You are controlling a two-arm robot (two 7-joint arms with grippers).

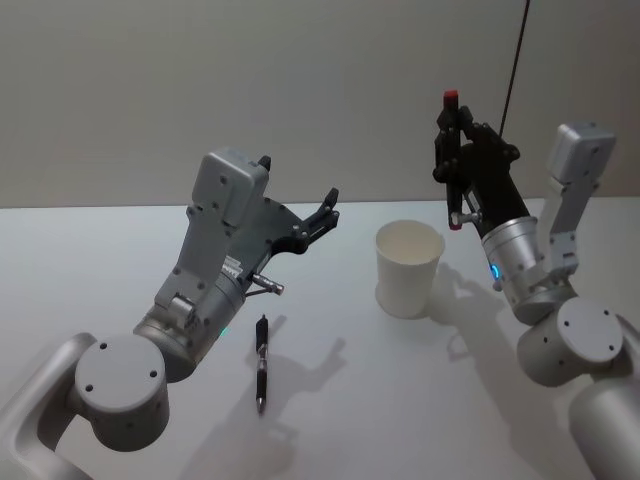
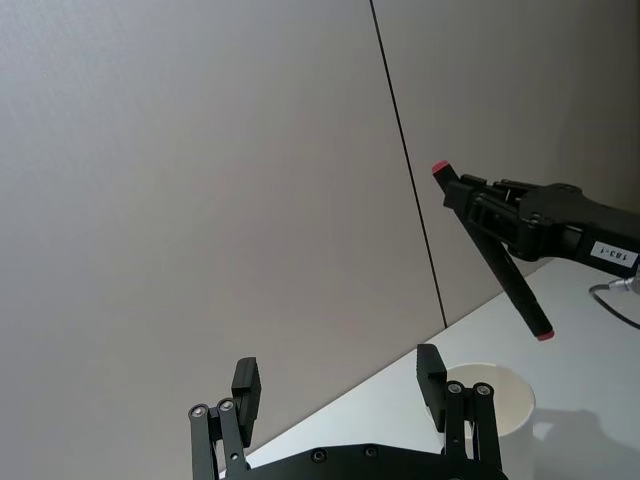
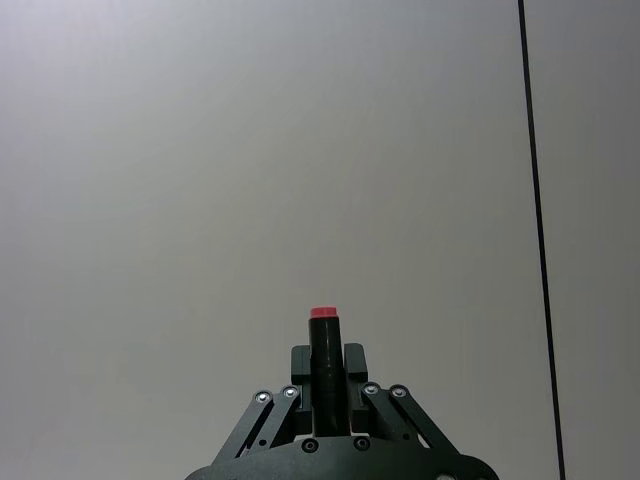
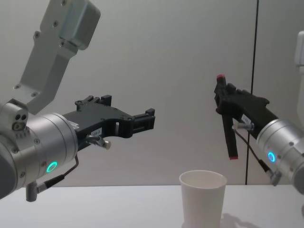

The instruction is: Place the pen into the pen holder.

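Observation:
My right gripper is shut on a black pen with red ends. The pen hangs nearly upright, its lower end above and just right of the pen holder, a white paper cup standing upright on the table. Raised above the table to the cup's left, my left gripper is open and holds nothing. A second black pen lies flat on the table below the left arm.
The white table runs back to a plain grey wall. A thin dark vertical line marks the wall behind the right arm.

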